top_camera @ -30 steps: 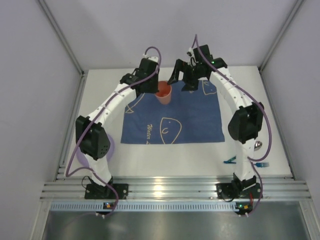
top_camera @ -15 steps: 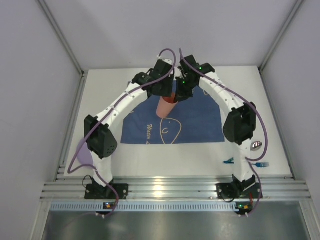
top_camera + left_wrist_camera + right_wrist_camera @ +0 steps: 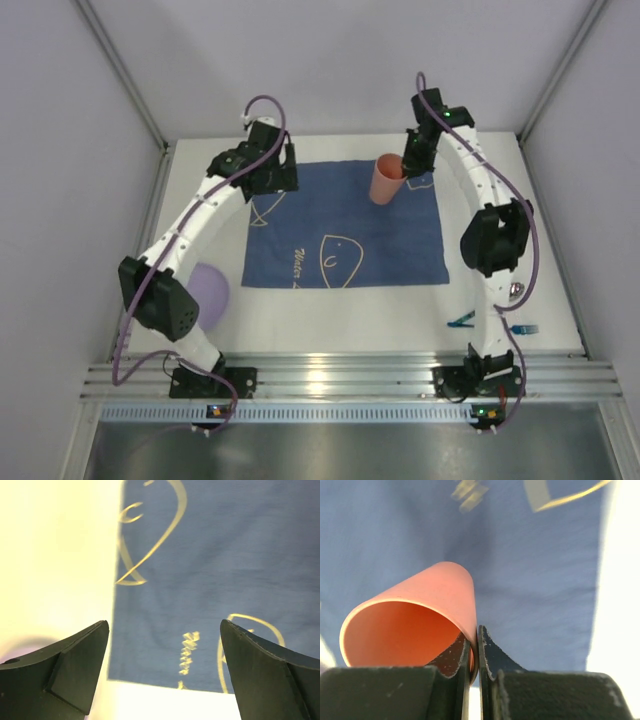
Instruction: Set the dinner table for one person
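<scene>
The right gripper (image 3: pixel 408 168) (image 3: pixel 476 636) pinches the wall of an orange cup (image 3: pixel 385 180) (image 3: pixel 437 590) at its rim. Its two dark fingers (image 3: pixel 454 656) are drawn nearly together, one inside the mouth and one outside, with only the thin plastic between them. The cup leans from the grip over the far right part of a dark-blue cloth (image 3: pixel 350 225) printed with yellow line drawings (whether its base touches the fabric cannot be told from either view). Across the cloth, well apart from the cup, the left gripper (image 3: pixel 272 176) (image 3: pixel 164 625) hangs with its jaws spread wide, holding and touching nothing. Its wrist camera shows the cloth's left edge running between the two fingertips (image 3: pixel 82 655), with bare white surface to the left of that edge. The cloth lies flat on the dinner table (image 3: pixel 340 315), the white tabletop that stretches beneath both tools and out to the ribbed aluminium rail (image 3: pixel 340 375) by the arm bases. Nearer the bases, a lilac round dish (image 3: pixel 208 290) sits on the table beside the left arm's elbow, partly hidden by it. Blue-handled cutlery lies close to the foot of the right arm, well clear of both grippers.
</scene>
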`<state>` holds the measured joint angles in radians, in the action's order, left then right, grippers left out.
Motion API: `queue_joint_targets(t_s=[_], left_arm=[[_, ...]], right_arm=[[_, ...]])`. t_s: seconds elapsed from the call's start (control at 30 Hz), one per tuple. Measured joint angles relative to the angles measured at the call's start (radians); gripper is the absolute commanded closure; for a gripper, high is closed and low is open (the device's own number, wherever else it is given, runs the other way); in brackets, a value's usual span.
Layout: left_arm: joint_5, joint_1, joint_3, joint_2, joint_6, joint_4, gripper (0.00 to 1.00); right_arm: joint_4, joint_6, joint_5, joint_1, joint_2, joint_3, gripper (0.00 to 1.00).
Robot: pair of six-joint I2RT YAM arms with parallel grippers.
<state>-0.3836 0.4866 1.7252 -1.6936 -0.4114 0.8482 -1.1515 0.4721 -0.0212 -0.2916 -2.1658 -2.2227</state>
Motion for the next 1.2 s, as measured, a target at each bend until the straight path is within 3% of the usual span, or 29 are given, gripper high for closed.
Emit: queue_joint_targets(t_s=[0.2,0.4,0.57,0.6,0.7,0.87,0.9,0.97,1.0,1.2], left_arm=[[0.014,-0.105,-0.229,0.189,-0.06,0.005,0.02],[0.041,-0.133,-0.364,0.304,-0.096,0.02,0.02],[0.051,-0.145,-0.422,0.362,-0.121,0.039,0.02],[0.053,-0.146,-0.43,0.37,-0.123,0.044,0.02],[0.055,-0.153,-0.446,0.378,-0.135,0.053,0.02],[0.053,-0.185,-0.454,0.358,-0.154,0.082,0.02],[0.054,-0.195,-0.454,0.342,-0.16,0.092,0.02],[0.056,-0.213,-0.463,0.303,-0.169,0.102,0.02],[0.058,-0.222,-0.479,0.278,-0.175,0.102,0.02],[0.076,-0.249,-0.575,0.181,-0.208,0.107,0.02]], right_arm=[[-0.008,0.01,0.118,0.15,-0.109,-0.158,1.0],[0.002,0.024,0.179,0.156,-0.209,-0.222,0.98],[0.005,0.031,0.213,0.142,-0.238,-0.235,0.74],[0.005,0.03,0.216,0.141,-0.24,-0.235,0.61],[0.005,0.027,0.225,0.135,-0.249,-0.235,0.38],[0.017,0.022,0.214,0.116,-0.241,-0.234,0.21],[0.024,0.023,0.202,0.113,-0.234,-0.232,0.12],[0.05,0.025,0.171,0.108,-0.192,-0.205,0.04],[0.069,0.026,0.15,0.105,-0.153,-0.172,0.0],[0.15,0.029,0.09,0.102,0.211,0.069,0.0]])
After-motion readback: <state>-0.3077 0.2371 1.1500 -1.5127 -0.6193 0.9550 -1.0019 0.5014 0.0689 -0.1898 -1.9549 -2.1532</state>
